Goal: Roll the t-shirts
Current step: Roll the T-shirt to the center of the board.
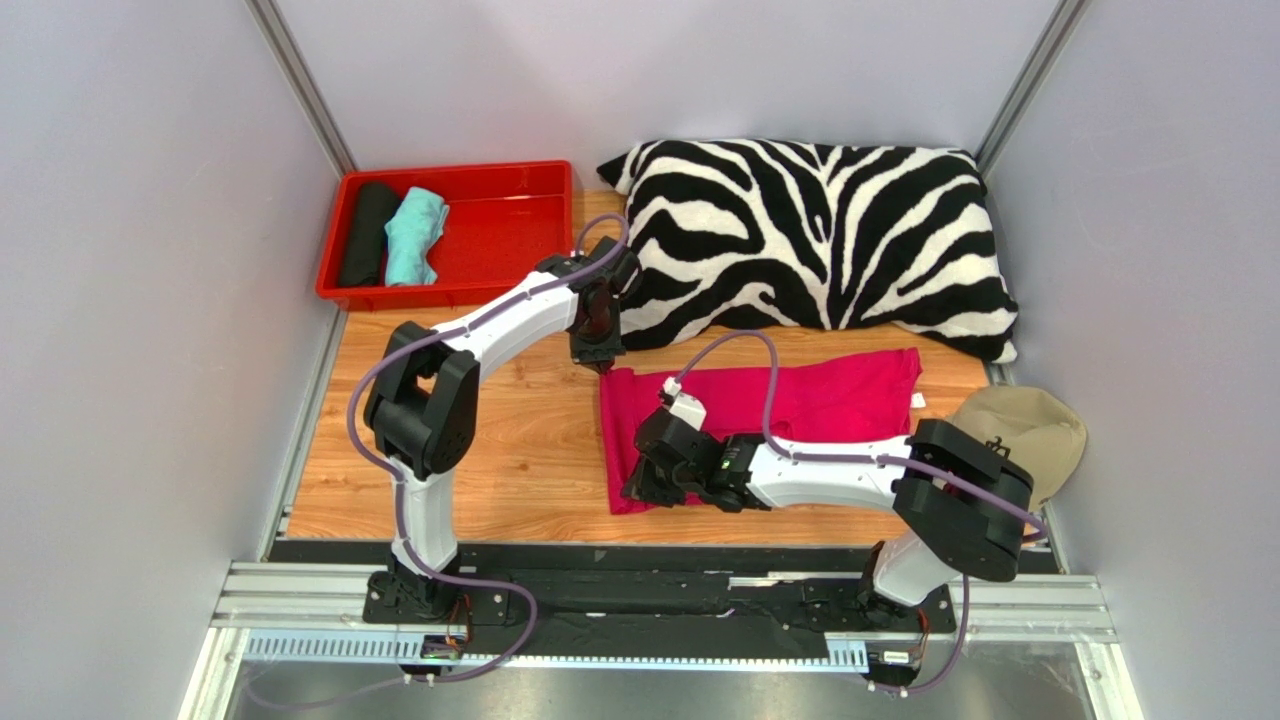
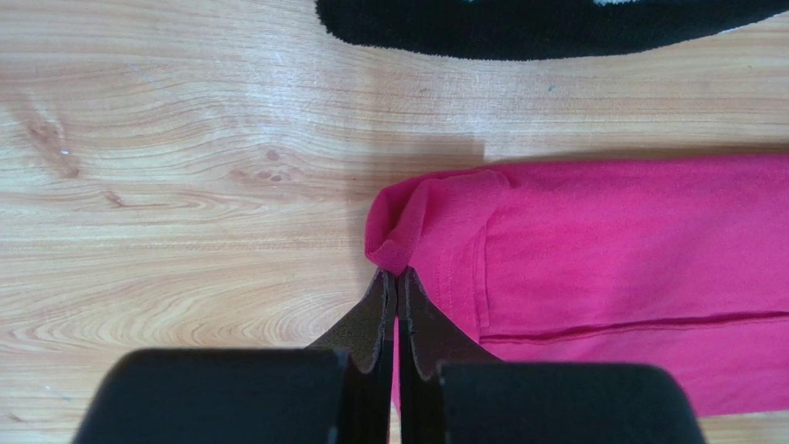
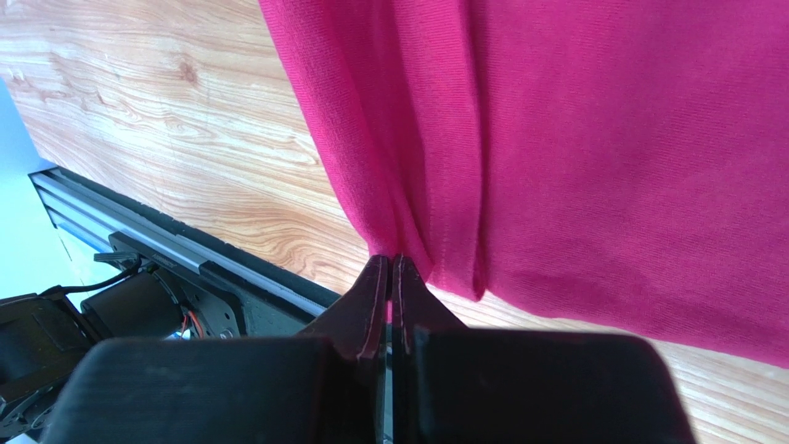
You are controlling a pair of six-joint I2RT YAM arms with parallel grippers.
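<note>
At far left, a red tray holds a black roll and a teal roll side by side. On the wooden surface the left end effector is pressed together on the far-left corner of the pink t-shirt, the fabric bunched at its tips. The right end effector pinches the near-left corner the same way. The shirt lies flat, its long axis running left to right, so the whole cloth stretches rightward from both grips. Rolling would likely carry that left edge toward the right. Each arm holds its own corner. A zebra pillow sits behind the shirt, and a beige cap sits at its right end.
</note>
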